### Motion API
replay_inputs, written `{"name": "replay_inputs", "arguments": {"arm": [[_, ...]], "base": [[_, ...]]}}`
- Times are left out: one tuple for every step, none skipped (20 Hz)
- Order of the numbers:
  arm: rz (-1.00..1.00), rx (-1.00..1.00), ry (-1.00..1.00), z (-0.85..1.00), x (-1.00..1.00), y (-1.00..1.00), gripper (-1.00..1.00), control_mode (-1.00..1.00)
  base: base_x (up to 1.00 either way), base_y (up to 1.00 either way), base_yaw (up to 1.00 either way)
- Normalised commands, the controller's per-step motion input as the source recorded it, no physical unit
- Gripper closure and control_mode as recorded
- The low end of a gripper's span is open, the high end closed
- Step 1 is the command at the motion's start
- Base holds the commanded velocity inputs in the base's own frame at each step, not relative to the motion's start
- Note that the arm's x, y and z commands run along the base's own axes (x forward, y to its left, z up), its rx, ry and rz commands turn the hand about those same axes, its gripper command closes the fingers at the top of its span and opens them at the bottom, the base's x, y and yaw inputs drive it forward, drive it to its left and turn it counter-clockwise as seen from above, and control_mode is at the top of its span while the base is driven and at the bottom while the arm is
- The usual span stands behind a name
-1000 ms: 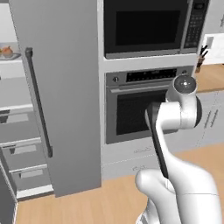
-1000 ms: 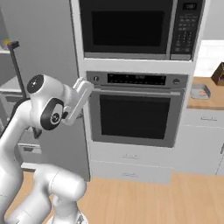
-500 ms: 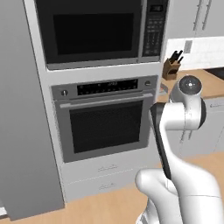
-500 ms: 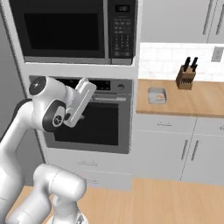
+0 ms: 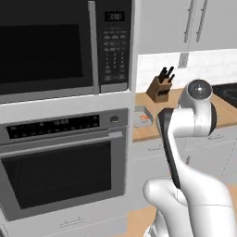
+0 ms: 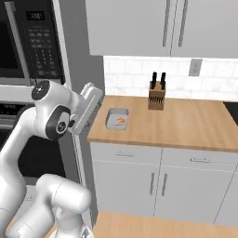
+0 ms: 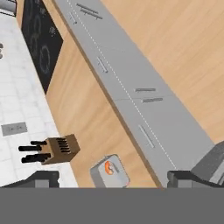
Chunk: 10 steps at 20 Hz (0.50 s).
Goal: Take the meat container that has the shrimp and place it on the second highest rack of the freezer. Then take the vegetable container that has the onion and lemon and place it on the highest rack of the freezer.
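Note:
The meat container (image 6: 117, 119) is a small grey tray at the left end of the wooden counter (image 6: 186, 123), beside the oven column. A tiny orange shrimp (image 7: 108, 168) lies in it. The same tray (image 5: 142, 116) sits in front of the knife block in the left base view. My gripper (image 7: 114, 179) is open, its dark fingertips (image 7: 41, 178) spread wide with nothing between them. It hangs in the air short of the counter, pointing toward the tray (image 7: 109, 171). The freezer and the vegetable container with the onion and lemon are out of view.
A wooden knife block (image 6: 157, 95) stands at the back of the counter by the tiled wall. A black cooktop (image 7: 41, 48) lies further along. The microwave (image 5: 51, 46) and oven (image 5: 65, 171) stand left of the counter, with grey cabinet fronts (image 6: 158, 186) below it.
The whole picture has slid: the base has driven right, away from the freezer, past the oven column, to the counter. The arm holds its pose and the gripper stays open.

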Motion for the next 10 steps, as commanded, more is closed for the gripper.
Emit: {"name": "replay_inputs", "arguments": {"arm": [[0.0, 0.0, 0.0, 0.0, 0.0, 0.0, -1.0, 1.0], [0.0, 0.0, 0.0, 0.0, 0.0, 0.0, -1.0, 1.0], [0.0, 0.0, 0.0, 0.0, 0.0, 0.0, -1.0, 1.0], [0.0, 0.0, 0.0, 0.0, 0.0, 0.0, -1.0, 1.0], [0.0, 0.0, 0.0, 0.0, 0.0, 0.0, -1.0, 1.0], [0.0, 0.0, 0.0, 0.0, 0.0, 0.0, -1.0, 1.0], [0.0, 0.0, 0.0, 0.0, 0.0, 0.0, -1.0, 1.0], [0.0, 0.0, 0.0, 0.0, 0.0, 0.0, -1.0, 1.0], [0.0, 0.0, 0.0, 0.0, 0.0, 0.0, -1.0, 1.0], [0.0, 0.0, 0.0, 0.0, 0.0, 0.0, -1.0, 1.0]], "base": [[-0.21, -1.0, 0.3], [-0.27, -0.99, 0.41], [-0.13, -0.69, 0.47], [0.0, -0.34, 0.51], [0.01, -0.03, 0.6], [0.16, 0.0, 0.64], [0.2, -0.12, 0.63], [0.51, -0.44, 0.49], [0.49, -0.46, 0.43], [0.48, -0.3, 0.26]]}}
